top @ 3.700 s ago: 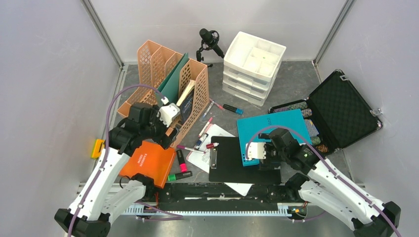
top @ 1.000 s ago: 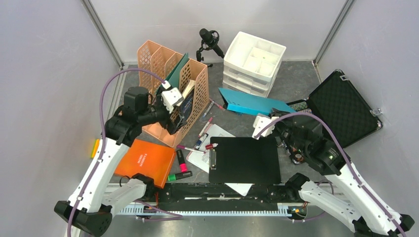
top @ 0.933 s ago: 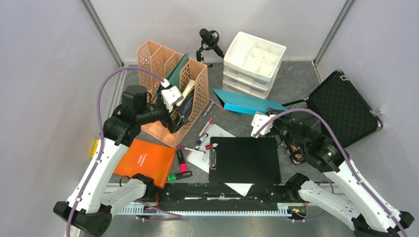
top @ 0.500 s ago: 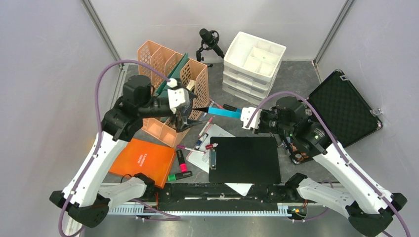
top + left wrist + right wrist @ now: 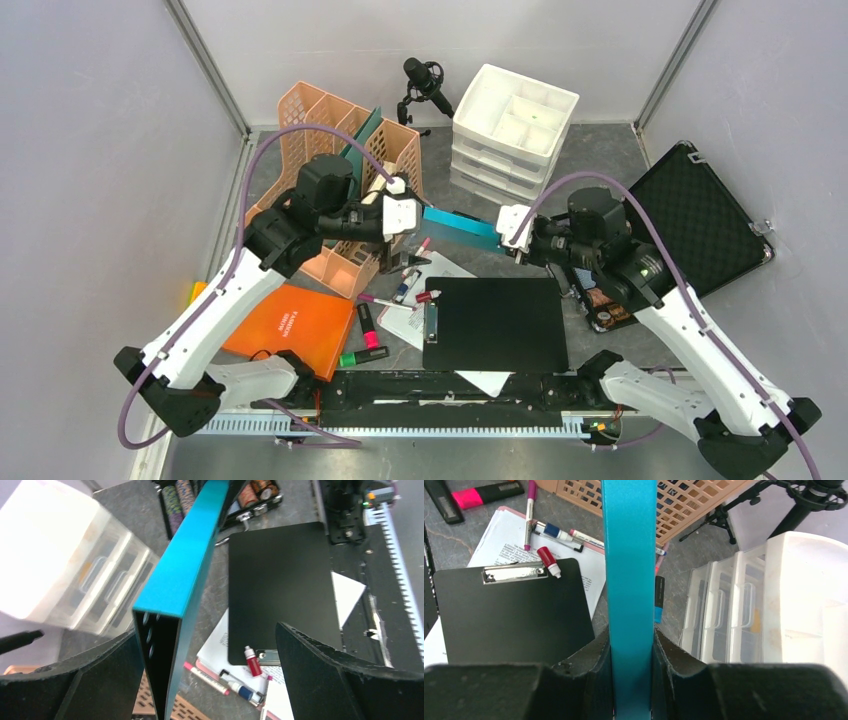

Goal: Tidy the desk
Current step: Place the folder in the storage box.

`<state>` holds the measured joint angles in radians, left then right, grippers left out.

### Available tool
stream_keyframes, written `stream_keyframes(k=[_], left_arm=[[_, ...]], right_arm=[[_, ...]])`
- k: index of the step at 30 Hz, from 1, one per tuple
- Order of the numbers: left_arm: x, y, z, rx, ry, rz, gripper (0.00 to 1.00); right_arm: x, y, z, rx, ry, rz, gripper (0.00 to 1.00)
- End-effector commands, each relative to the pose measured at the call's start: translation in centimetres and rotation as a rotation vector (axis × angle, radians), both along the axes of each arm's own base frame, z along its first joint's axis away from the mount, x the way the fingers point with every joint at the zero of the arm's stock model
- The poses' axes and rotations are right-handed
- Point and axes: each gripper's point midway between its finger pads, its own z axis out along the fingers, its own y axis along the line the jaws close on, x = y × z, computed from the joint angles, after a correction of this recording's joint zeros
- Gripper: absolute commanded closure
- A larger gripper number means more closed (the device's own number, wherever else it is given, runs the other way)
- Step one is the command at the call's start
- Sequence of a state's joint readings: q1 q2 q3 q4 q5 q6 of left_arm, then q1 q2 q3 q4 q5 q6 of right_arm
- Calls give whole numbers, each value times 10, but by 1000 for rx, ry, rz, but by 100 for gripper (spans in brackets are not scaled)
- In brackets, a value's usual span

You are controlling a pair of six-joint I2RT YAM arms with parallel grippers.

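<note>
— Comparing with a few seconds ago, what moved?

— The slim teal folder (image 5: 458,227). It lay across the black clipboard and the edge of the black foam-lined case (image 5: 700,215). Now it hangs edge-on in the air, clear of the tabletop. The left gripper (image 5: 412,232) swung away from the peach mesh file rack (image 5: 320,135) to meet it. I read this as a handover, probably toward filing.

— And the grips?

— The right gripper (image 5: 631,652) is pinched narrow on the folder's near end. The left one stands at its widest, with the folder's free end between its fingers, clamping nothing yet.
</note>
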<state>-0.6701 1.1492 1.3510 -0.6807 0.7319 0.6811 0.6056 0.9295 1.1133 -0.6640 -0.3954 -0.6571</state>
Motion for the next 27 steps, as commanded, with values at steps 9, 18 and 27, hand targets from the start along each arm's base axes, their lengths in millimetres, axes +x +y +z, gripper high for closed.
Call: stream_keyframes(k=[9,18,27], left_arm=[[92,25,107,-376,50,670,0],[102,-19,135,-581,547,707,0],[95,-39,176,-657,707,618,0]], right_arm=[[55,-42,72,203,-183,-409,100],[84,-55,151,326,-329,-564,100],[102,-64,207,334,-497,-667,100]])
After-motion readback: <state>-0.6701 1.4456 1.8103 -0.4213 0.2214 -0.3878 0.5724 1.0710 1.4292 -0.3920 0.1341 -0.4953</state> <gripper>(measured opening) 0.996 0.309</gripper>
